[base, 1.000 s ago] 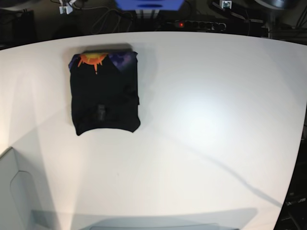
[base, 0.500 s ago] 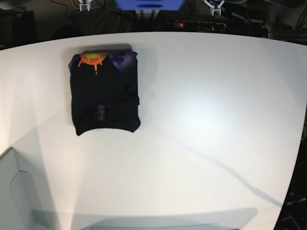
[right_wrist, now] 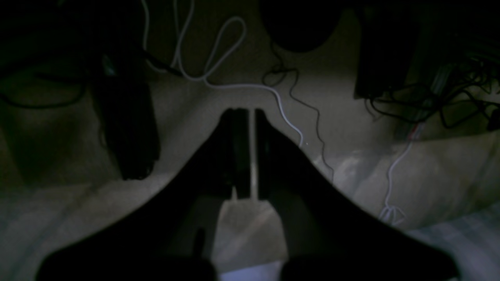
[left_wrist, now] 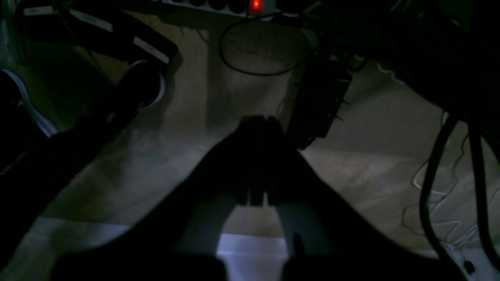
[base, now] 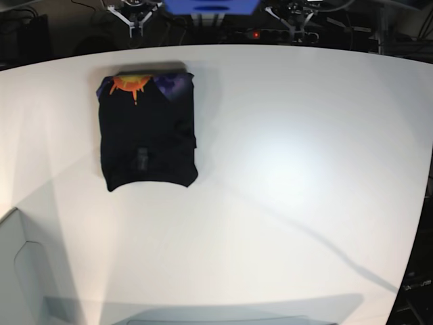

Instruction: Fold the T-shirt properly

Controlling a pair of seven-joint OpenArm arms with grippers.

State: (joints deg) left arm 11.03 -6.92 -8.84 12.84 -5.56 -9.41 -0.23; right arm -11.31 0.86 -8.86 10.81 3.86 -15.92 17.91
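The black T-shirt (base: 147,132) lies folded into a compact rectangle at the far left of the white table (base: 291,176), with its orange sun and purple print (base: 132,84) showing at the far end. My right gripper (base: 139,15) hangs beyond the far table edge, just behind the shirt; in the right wrist view (right_wrist: 250,113) its fingers are together over the floor. My left gripper (base: 292,16) hangs beyond the far edge toward the right; in the left wrist view (left_wrist: 258,121) it is shut and empty. The shirt is not in either wrist view.
A power strip with a red light (base: 255,34) lies behind the table and shows in the left wrist view (left_wrist: 256,4). Cables (right_wrist: 234,84) run over the floor. A blue object (base: 210,5) stands at the back. A grey panel (base: 13,271) sits at the front left.
Both grippers have come further into the top edge of the base view, closer together. The folded T-shirt has not moved.
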